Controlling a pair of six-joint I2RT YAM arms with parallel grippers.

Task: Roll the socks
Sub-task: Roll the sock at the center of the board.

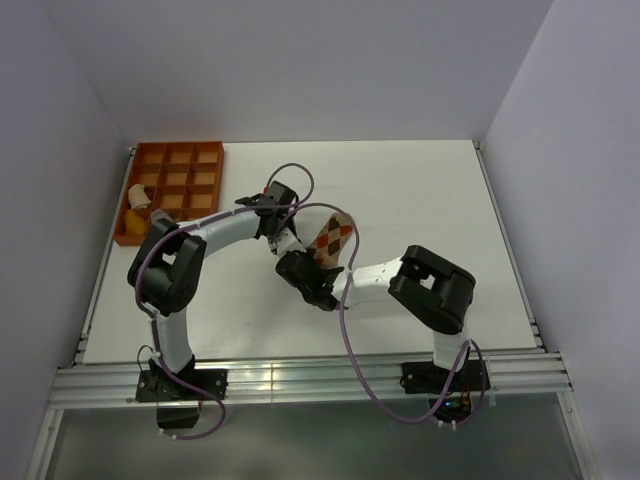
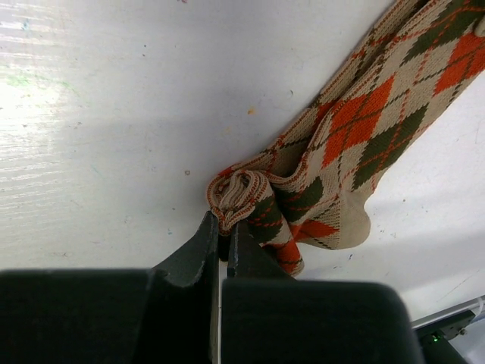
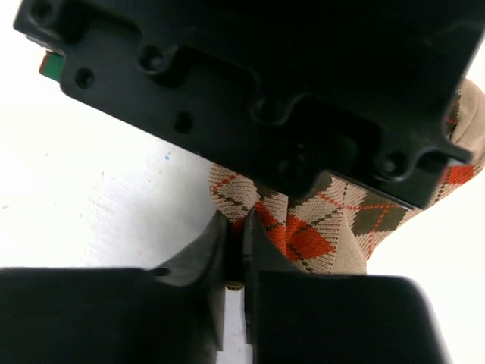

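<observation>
Argyle sock [image 2: 356, 129], seemingly soft and floppy, has your left gripper [image 2: 223, 227] and right gripper [image 3: 236, 243] both pinching its bunched near end, where you should hold the roll.

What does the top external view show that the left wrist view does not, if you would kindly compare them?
Only the top external view: both arms, the right gripper close by the sock, and an orange compartment tray at the far left holding a pale bundle. Only the left wrist view: the sock's bunched, rolled end at the tips of the closed left gripper. Both: the argyle sock lying on the white table.
</observation>
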